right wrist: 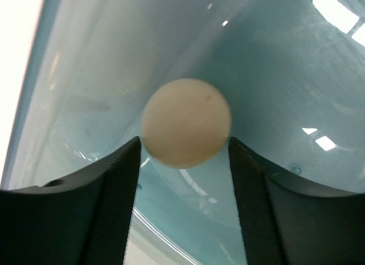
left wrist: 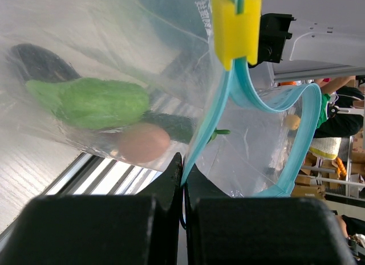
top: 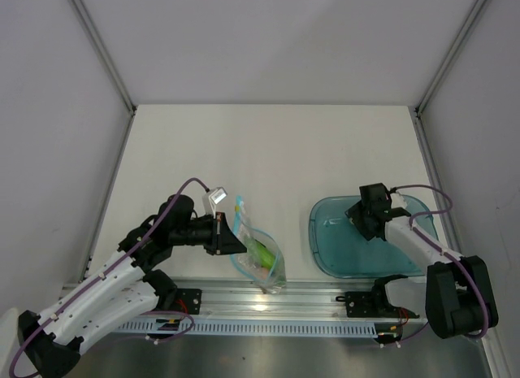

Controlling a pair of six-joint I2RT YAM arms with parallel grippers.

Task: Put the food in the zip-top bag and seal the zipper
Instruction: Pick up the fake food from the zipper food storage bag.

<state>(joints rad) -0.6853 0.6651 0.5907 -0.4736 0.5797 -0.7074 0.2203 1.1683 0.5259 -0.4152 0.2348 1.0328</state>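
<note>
**Q:** Item one, the cream egg (right wrist: 186,122). Where is it?

**A:** In the teal tray (top: 406,260), on the right side of the table. It sits squarely between the fingers of the right gripper (right wrist: 183,142). The jaws are partly open, with a finger against each flank of the egg. I cannot tell if they grip it firmly. It is round, so there is no long axis to line up.

**Q:** Item two, the zip-top bag (top: 264,260)?

**A:** At the near edge, left of the tray and well apart from it. The left gripper (left wrist: 183,162) is fully closed on the bag's edge at the zipper (left wrist: 251,94). The zipper's two strips bow apart, so the mouth is unsealed. A yellow slider (left wrist: 235,28) sits on the strip.

**Q:** What is already inside?

**A:** A light green cucumber (left wrist: 91,102), a pink egg (left wrist: 140,142) and a dark green pepper (left wrist: 177,125).

**Q:** What does the next move depend on?

**A:** In my judgement, the right arm is nearer the egg. The bag's mouth lies to that arm's left, so the carry goes leftward across the table.
</note>
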